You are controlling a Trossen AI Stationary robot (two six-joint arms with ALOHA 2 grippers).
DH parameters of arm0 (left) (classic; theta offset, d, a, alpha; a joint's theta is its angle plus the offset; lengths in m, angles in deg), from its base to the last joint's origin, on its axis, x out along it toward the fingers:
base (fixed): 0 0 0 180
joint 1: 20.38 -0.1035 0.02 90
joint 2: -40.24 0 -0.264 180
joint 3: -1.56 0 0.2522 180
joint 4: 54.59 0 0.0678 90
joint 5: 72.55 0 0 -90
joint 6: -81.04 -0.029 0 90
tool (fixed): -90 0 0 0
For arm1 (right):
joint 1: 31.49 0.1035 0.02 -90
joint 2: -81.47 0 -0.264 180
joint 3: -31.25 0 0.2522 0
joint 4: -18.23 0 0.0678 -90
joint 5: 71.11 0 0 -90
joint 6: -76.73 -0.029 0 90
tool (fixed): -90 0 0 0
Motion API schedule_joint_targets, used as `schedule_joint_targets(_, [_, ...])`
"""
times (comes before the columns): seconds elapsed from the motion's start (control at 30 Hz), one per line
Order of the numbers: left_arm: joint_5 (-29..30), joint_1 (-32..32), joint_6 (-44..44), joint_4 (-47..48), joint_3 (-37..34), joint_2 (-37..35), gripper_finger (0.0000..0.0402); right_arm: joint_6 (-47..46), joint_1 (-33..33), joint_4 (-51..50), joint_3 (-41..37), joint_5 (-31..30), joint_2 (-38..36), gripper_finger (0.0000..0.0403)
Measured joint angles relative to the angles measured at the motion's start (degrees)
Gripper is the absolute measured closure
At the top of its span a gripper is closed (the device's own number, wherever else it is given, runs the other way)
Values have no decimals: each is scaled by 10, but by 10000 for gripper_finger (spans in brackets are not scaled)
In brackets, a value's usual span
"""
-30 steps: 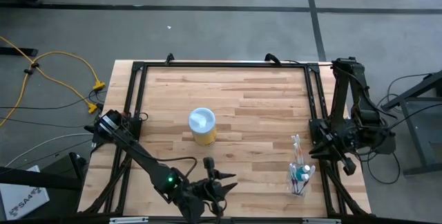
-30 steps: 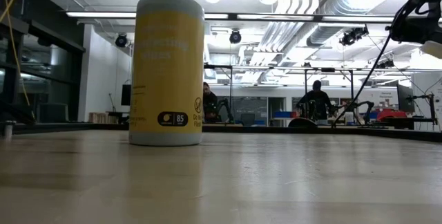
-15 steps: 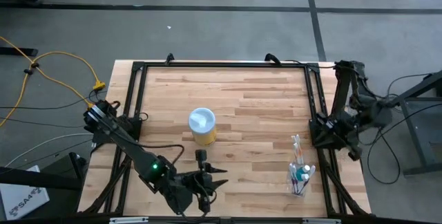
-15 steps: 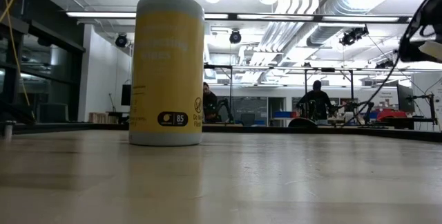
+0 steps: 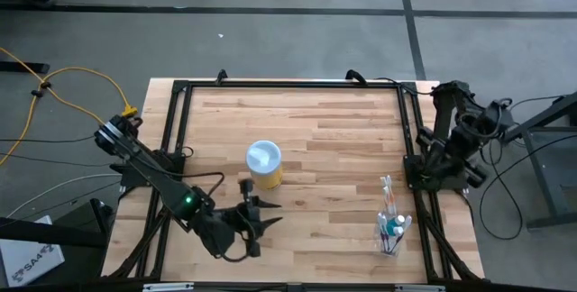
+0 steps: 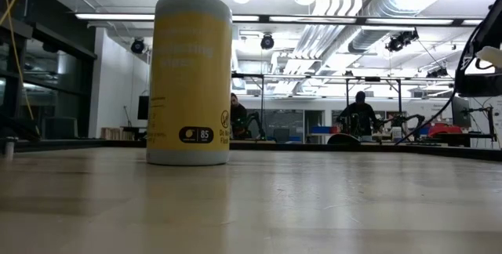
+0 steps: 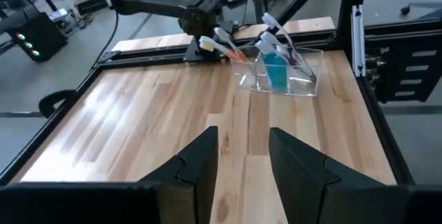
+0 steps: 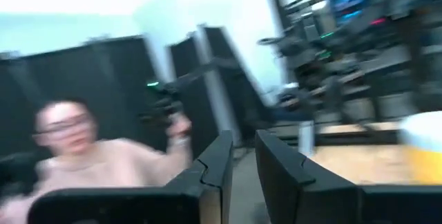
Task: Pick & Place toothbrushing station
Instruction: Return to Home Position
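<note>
Toothbrushing station (image 5: pixel 392 222): well right of yellow canister (image 5: pixel 263 164). Left gripper (image 5: pixel 269 217): near canister, jaws apart. Right gripper (image 8: pixel 244 141): far right of canister, jaws narrowly apart.

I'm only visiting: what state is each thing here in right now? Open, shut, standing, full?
Left gripper: open, empty, over the table's near side.
Right gripper: slightly open, empty, at the table's right edge.
Clear organizer: standing on the table, loaded.
Toothbrushes: inside the organizer, heads sticking out.
Teal bottles: inside the organizer.
Yellow canister: upright, lid on.
</note>
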Motion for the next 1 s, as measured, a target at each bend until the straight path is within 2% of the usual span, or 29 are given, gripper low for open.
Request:
schedule_joint_targets(0.23, [6, 0, 0, -76, -91, -43, 277, 40, 0, -24, -2, -156, -3, 347])
schedule_joint_targets(0.37, [11, 0, 0, -112, -125, -55, 277, 36, 0, -5, -33, -194, 1, 345])
schedule_joint_targets(0.5, [22, 0, 0, -117, -128, -55, 277, 44, 0, 77, -91, -193, 4, 347])
schedule_joint_targets(0.7, [24, -4, -11, -134, -128, -54, 277, 49, -14, 200, -183, -147, 6, 345])
schedule_joint_targets(0.83, [13, -7, -12, -136, -128, -54, 277, 45, -54, 262, -232, -108, 8, 345])
schedule_joint_targets(1.0, [6, -7, -12, -141, -128, -54, 277, 3, -128, 273, -259, -74, 18, 345])
